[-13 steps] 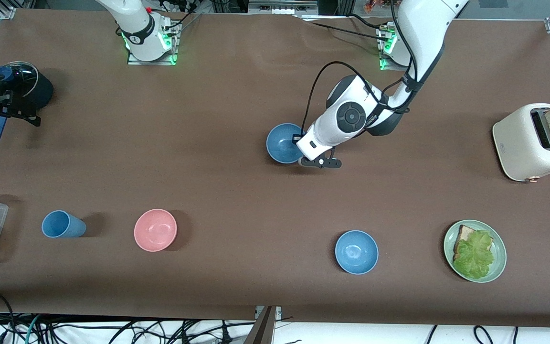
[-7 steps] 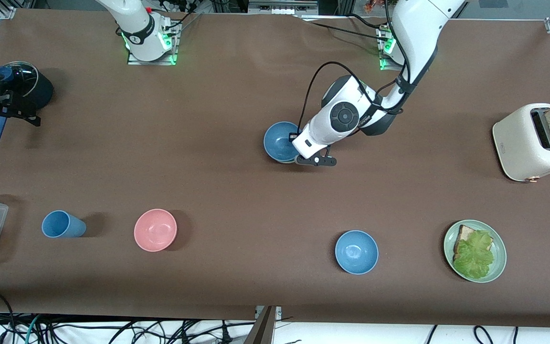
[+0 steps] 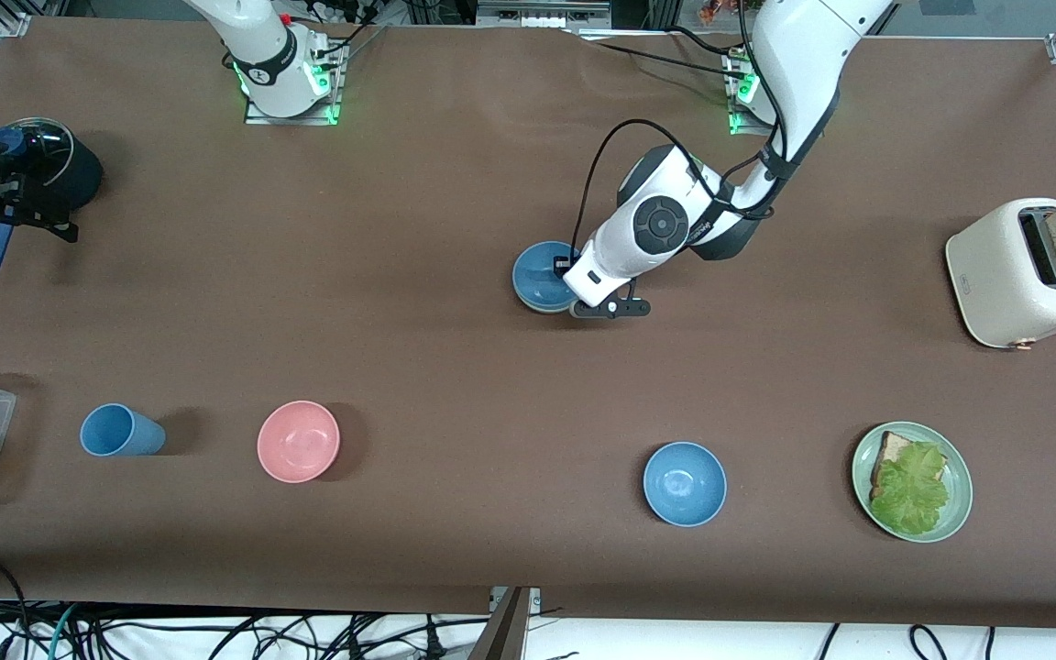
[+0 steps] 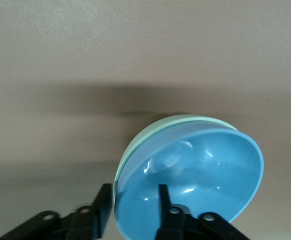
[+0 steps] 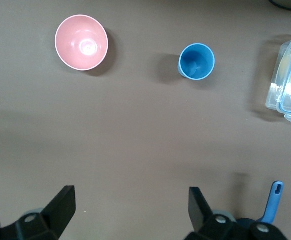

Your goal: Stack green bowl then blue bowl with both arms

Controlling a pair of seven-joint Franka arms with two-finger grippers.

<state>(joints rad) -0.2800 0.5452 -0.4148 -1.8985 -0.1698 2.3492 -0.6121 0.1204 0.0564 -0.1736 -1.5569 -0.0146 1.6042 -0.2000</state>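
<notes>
Near the middle of the table, the left gripper (image 3: 580,295) is down at the rim of the blue bowl (image 3: 542,274), its two fingers (image 4: 164,200) straddling the bowl's wall, one inside and one outside, opening to let go of it. That blue bowl sits nested in the green bowl (image 4: 150,134), of which only a pale mint rim peeks out around the blue one in the left wrist view; both rest together right at the gripper, toward the right arm's end from it. Nearer the front camera than the left gripper, and well apart from it, a second blue bowl (image 3: 685,483) sits alone, with a green plate of bread and lettuce (image 3: 912,481) farther toward the left arm's end and a cream toaster (image 3: 1023,272) with a slice of bread standing up in it. The right arm waits at its own end of the table, its right gripper (image 5: 130,212) spread wide and holding nothing, hanging high over bare brown tabletop; below it lie a pink bowl (image 5: 81,42), a blue cup (image 5: 197,61) and a clear plastic container (image 5: 288,80).
</notes>
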